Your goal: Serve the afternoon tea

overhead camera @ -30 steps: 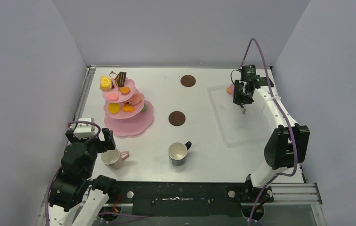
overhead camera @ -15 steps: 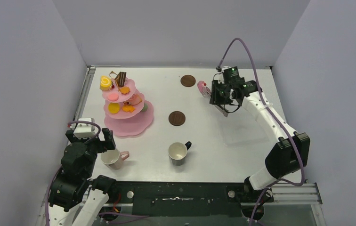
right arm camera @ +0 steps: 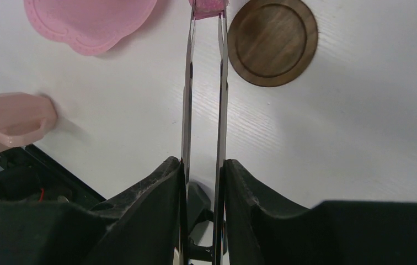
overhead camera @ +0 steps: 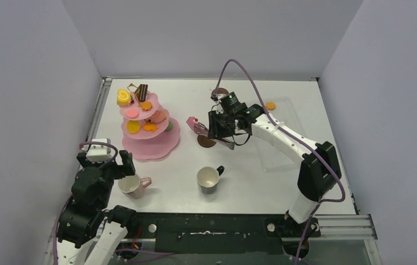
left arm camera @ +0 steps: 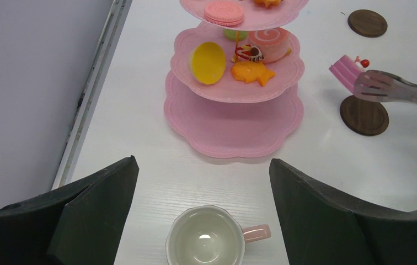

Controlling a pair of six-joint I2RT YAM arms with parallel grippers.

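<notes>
My right wrist view cuts the pink pastry (right arm camera: pixel 209 8) off at its top edge; only a sliver shows between the tips of the tongs (right arm camera: pixel 188 83). My right pincer (right arm camera: pixel 203 168) is clamped on the tongs. The pastry, ridged pink with a red cherry, hangs mid-table between the coaster (right arm camera: pixel 272 41) and the stand (left arm camera: pixel 234 130). My left pincer (left arm camera: pixel 203 187) stands apart by the pink mug (left arm camera: pixel 205 243), near the front-left corner.

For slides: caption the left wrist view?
Left wrist: tongs hold a pink pastry beside the three-tier stand, pink mug below.
</notes>
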